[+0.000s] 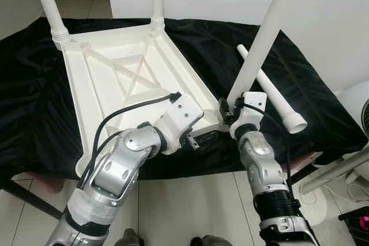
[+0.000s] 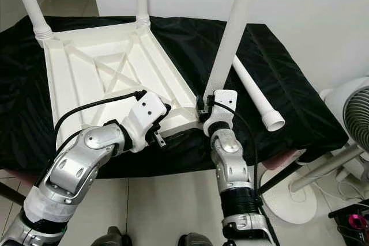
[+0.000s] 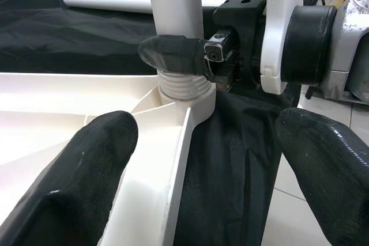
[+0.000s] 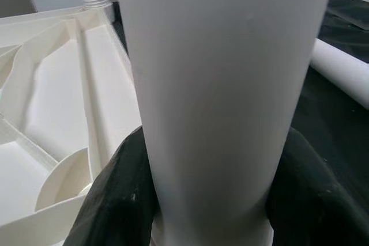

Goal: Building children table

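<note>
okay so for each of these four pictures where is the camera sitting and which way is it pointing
Left and right eye views: on the head, looking down at the upturned tabletop on black cloth; both arms show.
Left wrist view: looks along the open left gripper at the near corner.
Right wrist view: right gripper clamps the leg.
All four share that leg.

We are wearing silver metal arms with white wrist housings and black ribbed collars, a black cable looping along each forearm. Our left pincer is showing thick, glossy black fingers.
</note>
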Motion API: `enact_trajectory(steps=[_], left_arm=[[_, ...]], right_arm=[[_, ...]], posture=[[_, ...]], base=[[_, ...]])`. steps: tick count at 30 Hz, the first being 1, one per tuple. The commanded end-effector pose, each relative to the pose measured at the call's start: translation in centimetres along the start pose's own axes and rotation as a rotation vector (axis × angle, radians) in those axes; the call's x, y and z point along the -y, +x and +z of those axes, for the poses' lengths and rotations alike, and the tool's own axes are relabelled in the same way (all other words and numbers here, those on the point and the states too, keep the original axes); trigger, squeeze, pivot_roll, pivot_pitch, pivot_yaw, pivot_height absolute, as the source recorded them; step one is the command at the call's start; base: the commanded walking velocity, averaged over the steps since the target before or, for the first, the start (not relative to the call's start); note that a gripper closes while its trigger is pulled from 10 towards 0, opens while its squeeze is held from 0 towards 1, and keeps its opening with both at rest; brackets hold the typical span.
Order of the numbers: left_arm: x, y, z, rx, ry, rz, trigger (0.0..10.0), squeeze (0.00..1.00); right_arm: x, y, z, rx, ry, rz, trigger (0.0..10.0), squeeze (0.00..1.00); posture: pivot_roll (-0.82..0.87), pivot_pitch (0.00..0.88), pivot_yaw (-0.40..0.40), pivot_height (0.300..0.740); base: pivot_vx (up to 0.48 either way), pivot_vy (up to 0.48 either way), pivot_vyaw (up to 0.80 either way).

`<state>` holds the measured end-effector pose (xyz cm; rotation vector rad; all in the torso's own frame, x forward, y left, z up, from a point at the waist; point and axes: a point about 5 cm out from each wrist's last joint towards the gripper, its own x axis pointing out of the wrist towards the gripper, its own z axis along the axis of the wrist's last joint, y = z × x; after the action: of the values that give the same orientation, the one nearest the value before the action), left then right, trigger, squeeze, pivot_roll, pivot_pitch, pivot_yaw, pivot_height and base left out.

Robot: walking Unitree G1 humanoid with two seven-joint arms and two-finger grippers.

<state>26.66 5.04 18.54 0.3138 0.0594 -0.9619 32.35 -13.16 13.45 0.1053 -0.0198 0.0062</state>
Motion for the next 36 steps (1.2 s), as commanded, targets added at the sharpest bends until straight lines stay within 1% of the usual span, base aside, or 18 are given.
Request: enact_trajectory(steps=[1, 3, 5, 8, 9, 10, 12, 16, 20, 21, 22, 23, 24, 25, 27, 28, 30, 36], left_arm=[[0.1, 0.1, 0.0, 0.002, 0.012, 0.031, 10.0, 0.0], [0.1, 0.1, 0.0, 0.002, 0.012, 0.031, 10.0, 0.0], [0.0, 0.2, 0.0, 0.002, 0.014, 0.028, 10.0, 0.0], [-0.1, 0.3, 0.0, 0.002, 0.015, 0.027, 10.0, 0.0], [-0.1, 0.3, 0.0, 0.003, 0.016, 0.027, 10.0, 0.0], [-0.1, 0.3, 0.0, 0.003, 0.016, 0.028, 10.0, 0.0], [0.0, 0.3, 0.0, 0.004, 0.015, 0.027, 10.0, 0.0], [0.0, 0.3, 0.0, 0.005, 0.015, 0.026, 10.0, 0.0], [0.0, 0.2, 0.0, 0.004, 0.017, 0.024, 10.0, 0.0], [-0.1, 0.3, 0.0, 0.003, 0.018, 0.025, 10.0, 0.0], [-0.1, 0.3, 0.0, 0.003, 0.018, 0.025, 10.0, 0.0], [-0.2, 0.3, 0.0, 0.002, 0.018, 0.025, 10.0, 0.0], [-0.2, 0.3, 0.0, 0.002, 0.018, 0.025, 10.0, 0.0], [-0.2, 0.2, 0.1, 0.003, 0.019, 0.025, 10.0, 0.0], [-0.1, 0.3, 0.1, 0.002, 0.021, 0.018, 10.0, 0.0], [-0.1, 0.3, 0.1, 0.002, 0.021, 0.018, 10.0, 0.0], [0.0, 0.3, 0.0, -0.001, 0.023, 0.009, 10.0, 0.0], [0.1, 0.4, 0.0, -0.006, 0.029, -0.001, 10.0, 0.0]], right_arm=[[0.1, -0.5, -1.4, -0.074, 0.026, -0.059, 10.0, 0.0], [0.1, -0.5, -1.4, -0.074, 0.026, -0.059, 10.0, 0.0], [-0.8, -0.7, -1.2, -0.064, 0.041, -0.035, 10.0, 0.0], [-0.7, -0.7, -0.7, -0.038, 0.038, -0.007, 10.0, 0.0], [-0.5, -0.7, -0.5, -0.025, 0.039, 0.0, 10.0, 0.57], [-0.3, -0.7, -0.2, -0.009, 0.049, 0.008, 10.0, 1.0], [0.3, -0.7, 0.2, 0.016, 0.049, 0.011, 10.0, 1.0], [0.5, -0.6, 0.5, 0.029, 0.046, 0.007, 10.0, 1.0], [1.2, -0.6, 0.9, 0.048, 0.007, 0.007, 10.0, 1.0], [1.4, -0.5, 1.0, 0.047, -0.002, 0.024, 10.0, 0.56], [1.4, -0.5, 1.1, 0.044, -0.004, 0.036, 10.0, 0.56], [1.5, -0.4, 1.2, 0.046, -0.017, 0.068, 10.0, 0.0], [1.5, -0.4, 1.2, 0.046, -0.017, 0.068, 10.0, 0.0], [1.5, -0.4, 1.3, 0.048, -0.019, 0.11, 10.0, 0.0], [1.4, -0.1, 2.0, 0.07, -0.057, 0.24, 10.0, 0.0], [1.4, -0.1, 2.0, 0.07, -0.057, 0.24, 10.0, 0.0], [1.5, 0.1, 2.5, 0.078, -0.093, 0.34, 10.0, 0.0], [2.2, 0.9, 2.9, 0.055, -0.187, 0.504, 10.0, 0.0]], posture=[[-0.06, 0.019, -0.043, 0.74], [-0.06, 0.019, -0.043, 0.74], [-0.06, 0.016, -0.038, 0.74], [-0.07, 0.014, -0.038, 0.74], [-0.07, 0.014, -0.038, 0.74], [-0.07, 0.014, -0.038, 0.74], [-0.07, 0.014, -0.037, 0.74], [-0.07, 0.015, -0.035, 0.74], [-0.07, 0.016, -0.035, 0.74], [-0.07, 0.019, -0.032, 0.74], [-0.07, 0.019, -0.032, 0.74], [-0.07, 0.021, -0.028, 0.74], [-0.07, 0.021, -0.028, 0.74], [-0.07, 0.021, -0.028, 0.74], [-0.08, 0.024, -0.018, 0.74], [-0.08, 0.024, -0.018, 0.74], [-0.08, 0.027, -0.012, 0.74], [-0.08, 0.03, -0.009, 0.74]], base=[[0.0, 0.0, 0.0], [0.0, 0.0, 0.0], [0.0, 0.0, 0.0], [0.0, 0.0, 0.0], [0.0, 0.0, 0.0], [0.0, 0.0, 0.0], [0.0, 0.0, 0.0], [0.0, 0.0, 0.0], [0.0, 0.0, 0.0], [0.0, 0.0, 0.0], [0.0, 0.0, 0.0], [0.0, 0.0, 0.0], [0.0, 0.0, 0.0], [0.0, 0.0, 0.0], [0.0, 0.0, 0.0], [0.0, 0.0, 0.0], [0.0, 0.0, 0.0], [0.0, 0.0, 0.0]])
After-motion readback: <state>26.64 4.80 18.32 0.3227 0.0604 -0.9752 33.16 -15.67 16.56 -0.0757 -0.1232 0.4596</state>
